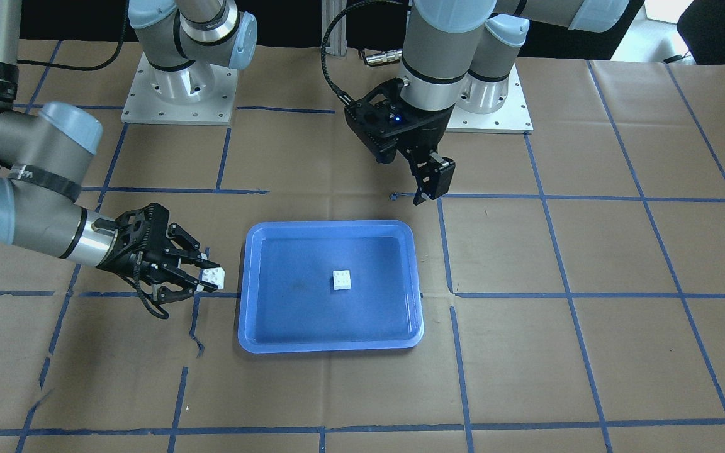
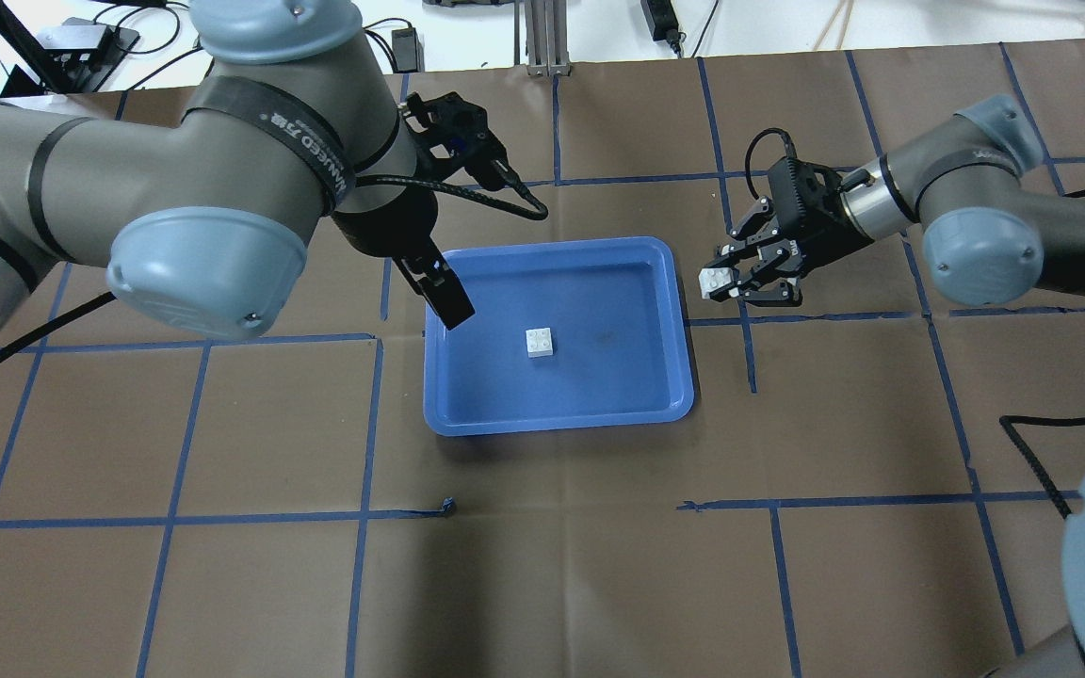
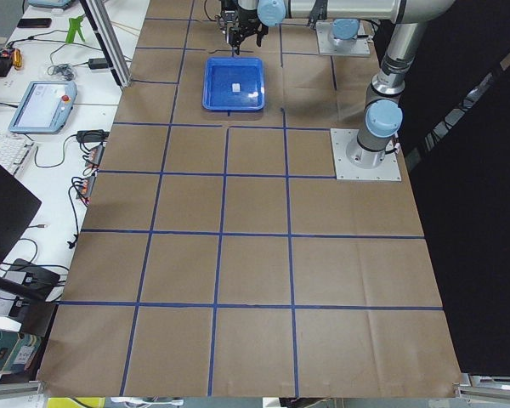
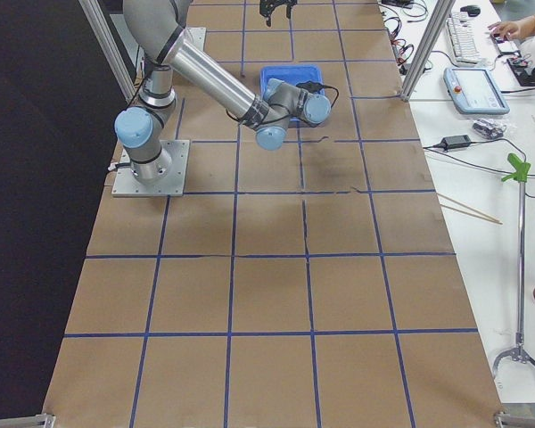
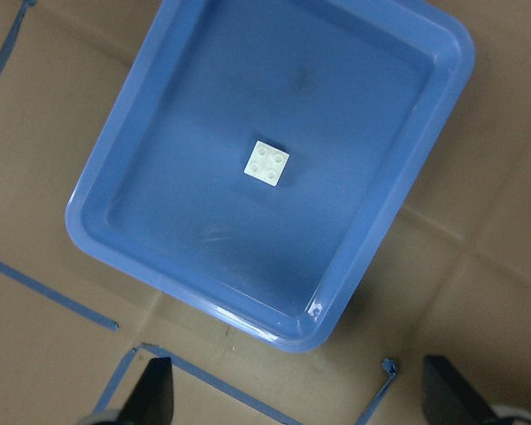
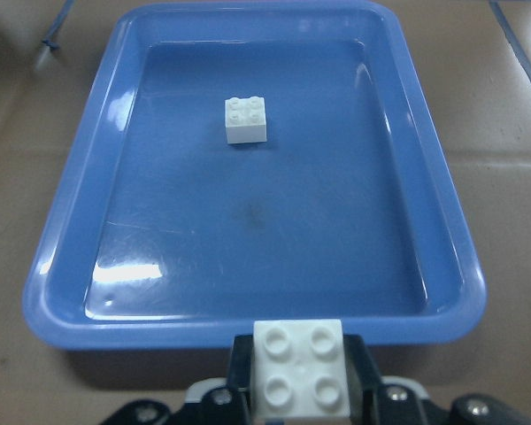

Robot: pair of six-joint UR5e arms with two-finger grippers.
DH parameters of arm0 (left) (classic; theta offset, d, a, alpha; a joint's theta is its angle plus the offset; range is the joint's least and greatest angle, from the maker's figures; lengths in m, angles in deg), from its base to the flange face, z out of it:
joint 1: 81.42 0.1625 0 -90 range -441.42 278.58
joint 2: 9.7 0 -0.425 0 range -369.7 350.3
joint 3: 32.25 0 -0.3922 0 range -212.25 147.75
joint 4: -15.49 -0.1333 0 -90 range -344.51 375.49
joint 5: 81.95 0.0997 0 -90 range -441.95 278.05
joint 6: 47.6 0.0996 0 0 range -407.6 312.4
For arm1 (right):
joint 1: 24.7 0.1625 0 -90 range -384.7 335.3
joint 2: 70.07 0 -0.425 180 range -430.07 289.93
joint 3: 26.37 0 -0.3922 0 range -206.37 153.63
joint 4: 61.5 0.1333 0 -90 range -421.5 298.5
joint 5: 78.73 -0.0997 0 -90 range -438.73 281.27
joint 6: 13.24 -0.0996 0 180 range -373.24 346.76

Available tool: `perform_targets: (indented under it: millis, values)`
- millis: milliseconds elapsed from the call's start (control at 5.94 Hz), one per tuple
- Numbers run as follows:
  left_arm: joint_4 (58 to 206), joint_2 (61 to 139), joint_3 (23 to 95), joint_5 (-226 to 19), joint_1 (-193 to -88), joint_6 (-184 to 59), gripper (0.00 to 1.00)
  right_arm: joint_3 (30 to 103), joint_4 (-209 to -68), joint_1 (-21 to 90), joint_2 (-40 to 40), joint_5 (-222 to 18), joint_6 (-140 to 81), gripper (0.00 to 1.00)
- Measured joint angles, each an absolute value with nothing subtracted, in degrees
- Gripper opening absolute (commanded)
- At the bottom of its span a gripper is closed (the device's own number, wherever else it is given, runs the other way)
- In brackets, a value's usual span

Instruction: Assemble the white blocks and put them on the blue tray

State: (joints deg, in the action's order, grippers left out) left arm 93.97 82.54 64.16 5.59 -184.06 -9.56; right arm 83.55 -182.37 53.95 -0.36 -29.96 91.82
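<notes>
Illegible lettering on arm band [image 2: 302, 141]

Brown paper [image 2: 542, 584] with blue tape grid [image 2: 361, 515]; teach pendant [image 3: 42, 106]; green-handled reacher [image 4: 519, 267].

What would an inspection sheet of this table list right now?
Surface: table, brown paper, blue tape grid.
Job's things: tray mid-table; one block lying in it, studs up; second block held outside the tray's rim.
Clutter: nothing seen.
Grippers: left gripper open, empty, near a tray corner; right gripper shut on the second block.
Cables: black cable looped at the left wrist; another by the right arm.
Surroundings: benches with a pendant, keyboard; a person's hand.
</notes>
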Motion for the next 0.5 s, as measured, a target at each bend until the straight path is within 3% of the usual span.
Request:
perform_targets:
  millis: [505]
  values:
    - [93.6, 79.4, 63.9, 5.3, -181.3, -31.9, 0.99, 88.8, -209.3, 65.9, -3.2, -30.1, 66.7, 0.26]
